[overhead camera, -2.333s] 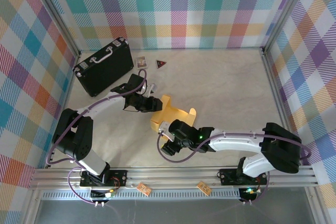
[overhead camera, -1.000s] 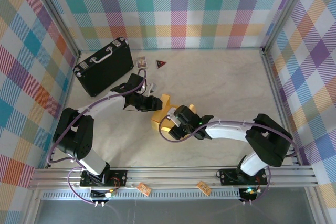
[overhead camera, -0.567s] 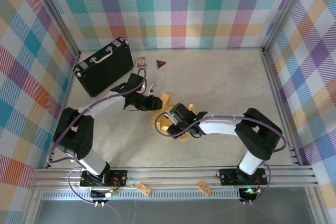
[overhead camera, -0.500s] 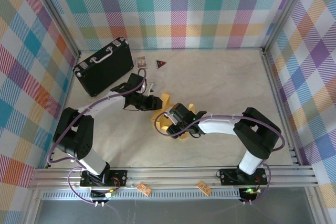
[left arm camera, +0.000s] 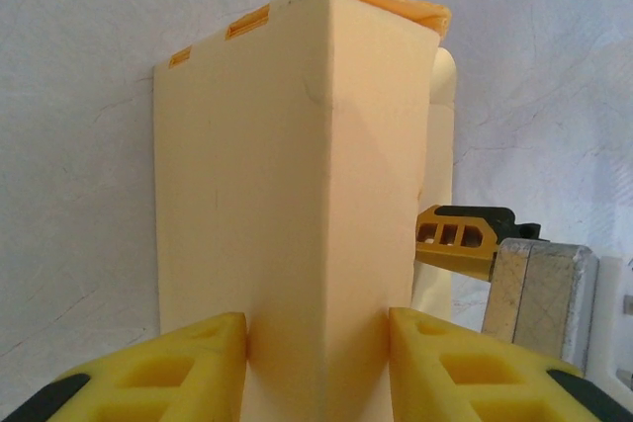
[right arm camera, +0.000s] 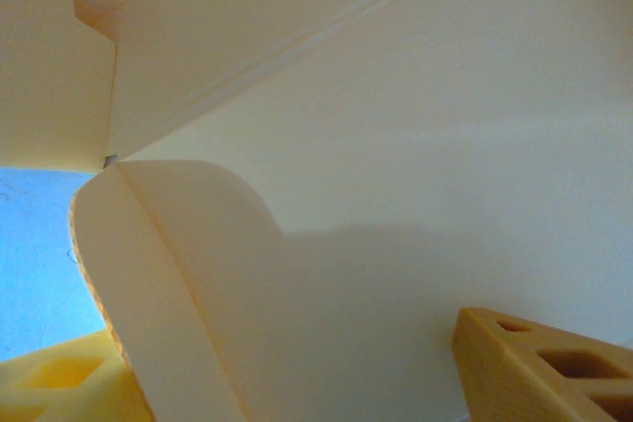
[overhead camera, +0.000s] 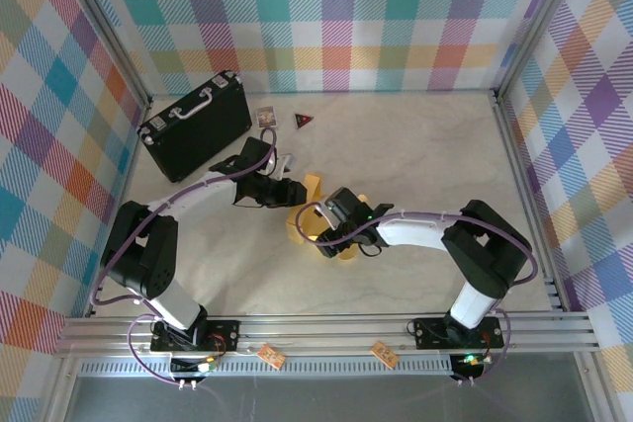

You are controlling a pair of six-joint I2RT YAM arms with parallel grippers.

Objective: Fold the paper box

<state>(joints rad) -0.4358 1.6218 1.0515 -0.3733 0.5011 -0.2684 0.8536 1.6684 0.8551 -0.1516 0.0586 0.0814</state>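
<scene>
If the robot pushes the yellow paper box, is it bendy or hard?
Probably bendy: the paper box looks like thin card, and its flap folds at a crease. Likely light too: the left hand grips only one end. It might crush if squeezed hard.

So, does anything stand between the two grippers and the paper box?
Nothing visible does. The left gripper is shut on a folded part of the paper box, and the right gripper is open with the box's rounded flap between its fingers.
</scene>
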